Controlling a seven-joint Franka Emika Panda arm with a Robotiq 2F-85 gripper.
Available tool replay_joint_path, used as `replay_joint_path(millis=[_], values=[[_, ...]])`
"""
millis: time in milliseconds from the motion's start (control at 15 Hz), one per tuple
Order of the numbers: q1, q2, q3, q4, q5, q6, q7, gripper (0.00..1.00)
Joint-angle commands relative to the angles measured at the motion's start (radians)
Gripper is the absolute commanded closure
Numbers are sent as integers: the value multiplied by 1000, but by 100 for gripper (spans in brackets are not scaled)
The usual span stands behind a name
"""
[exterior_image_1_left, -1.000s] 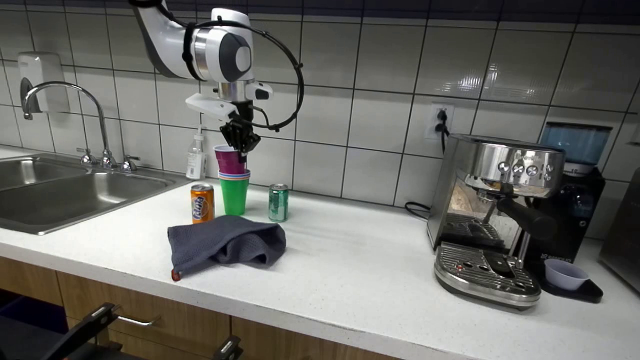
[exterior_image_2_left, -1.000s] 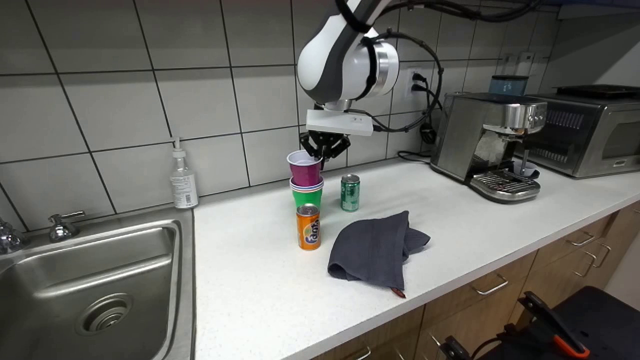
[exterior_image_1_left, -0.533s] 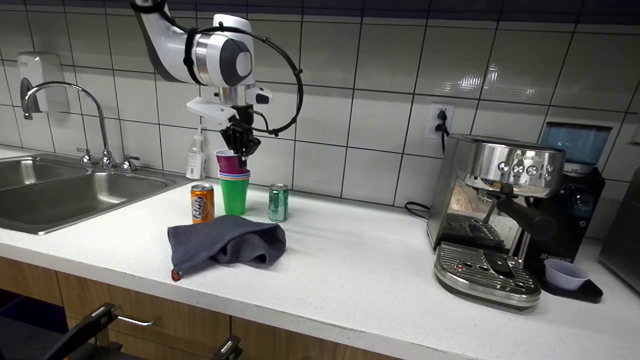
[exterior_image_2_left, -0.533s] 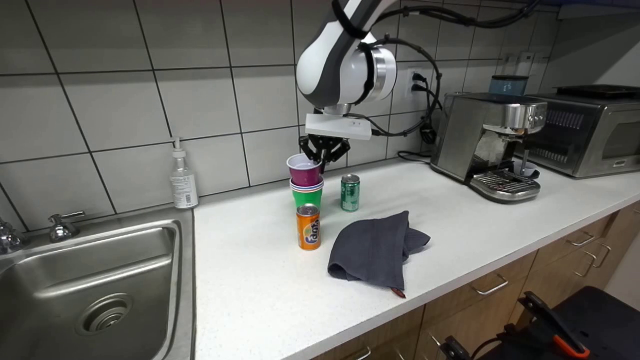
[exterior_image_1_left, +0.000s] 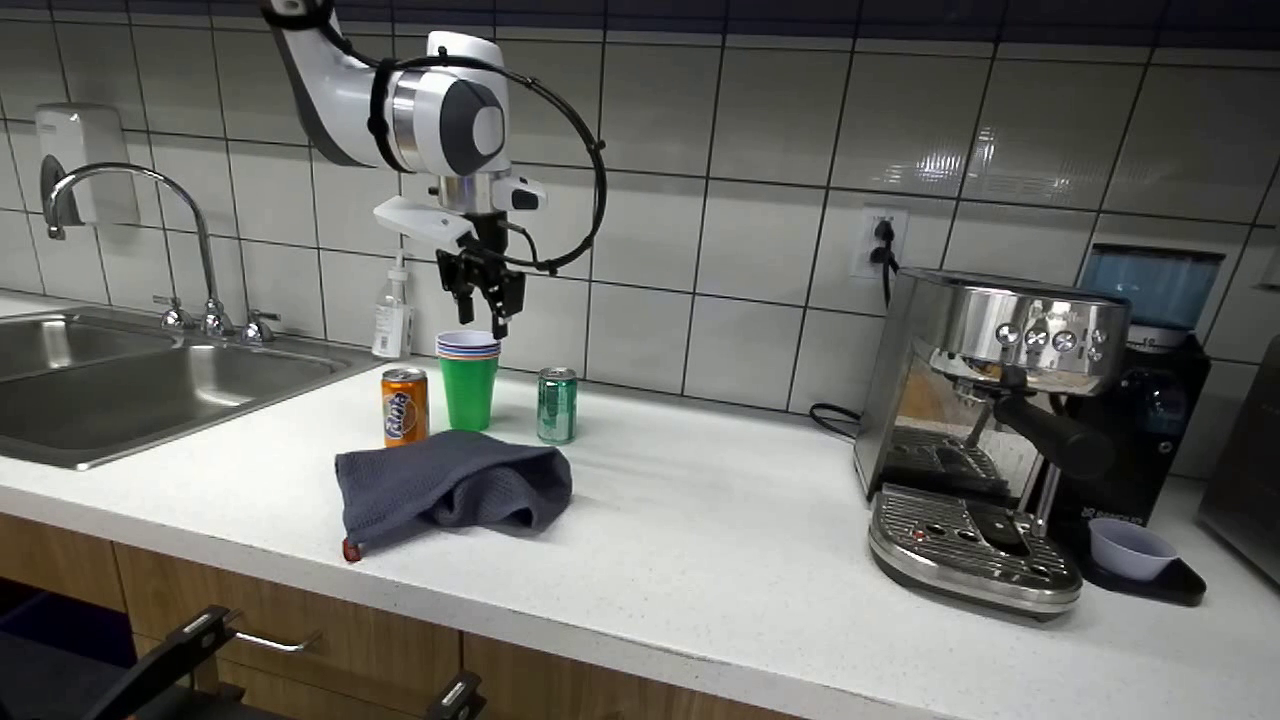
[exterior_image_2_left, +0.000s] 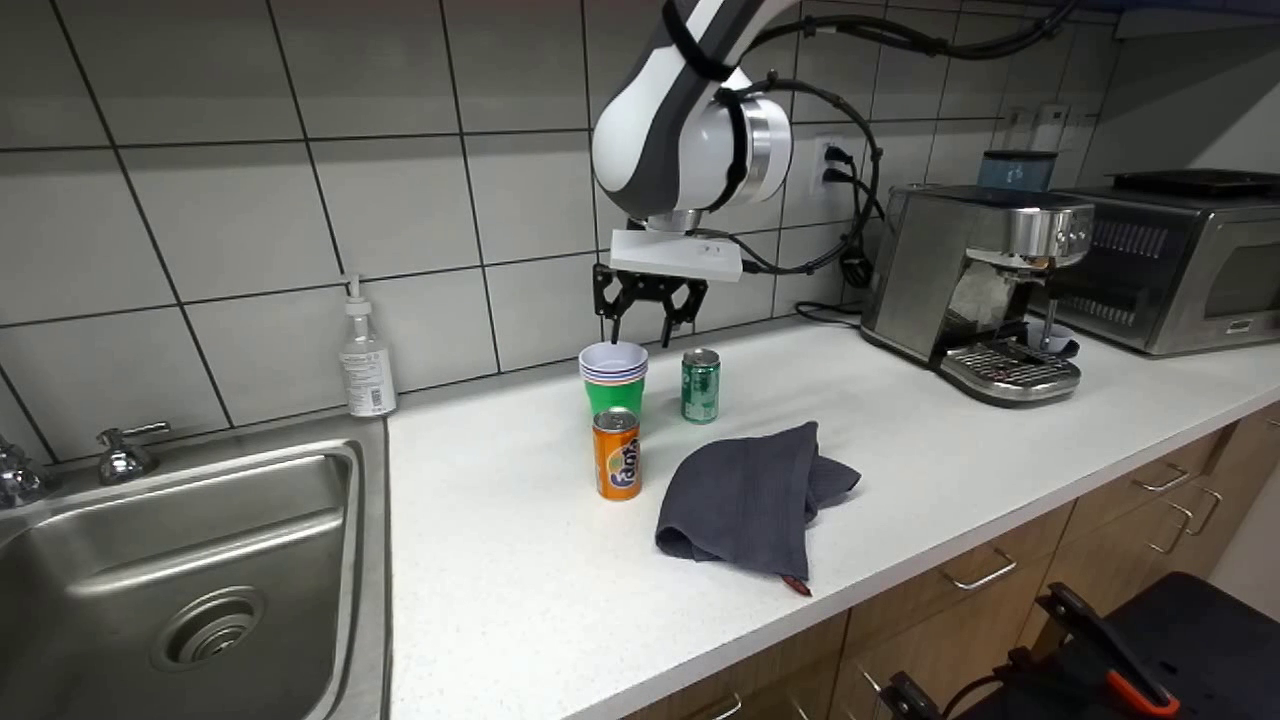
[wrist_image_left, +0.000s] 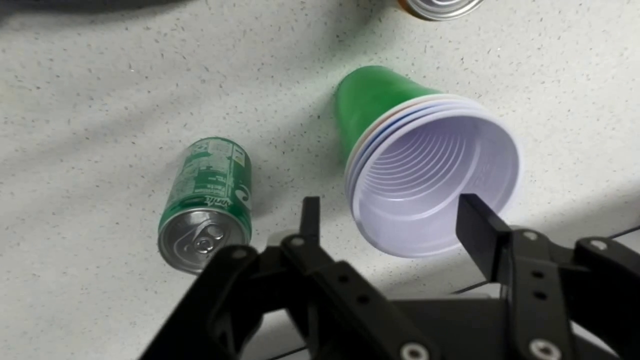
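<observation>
Jaws wide apart and empty just above cup stack (wrist_image_left: 415, 175), which stands unaided toward rear edge of table (exterior_image_1_left: 700, 520), nesting likely keeping it steady.

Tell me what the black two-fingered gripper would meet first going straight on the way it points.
Probably the stack of nested round plastic cups, green outside, whitish within: the gripper points down, one of its fingers apparently over the mouth, the other beside the rim. Exact contact is unclear.
</observation>
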Motion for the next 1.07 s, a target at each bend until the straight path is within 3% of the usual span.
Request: replay_joint_path(millis=[0, 667, 1000], values=[[3, -23, 6, -11, 2, 15, -18, 1], [76, -121, -32, -149, -139, 181, 10, 0], [89, -208, -34, -261, -183, 204, 15, 0]])
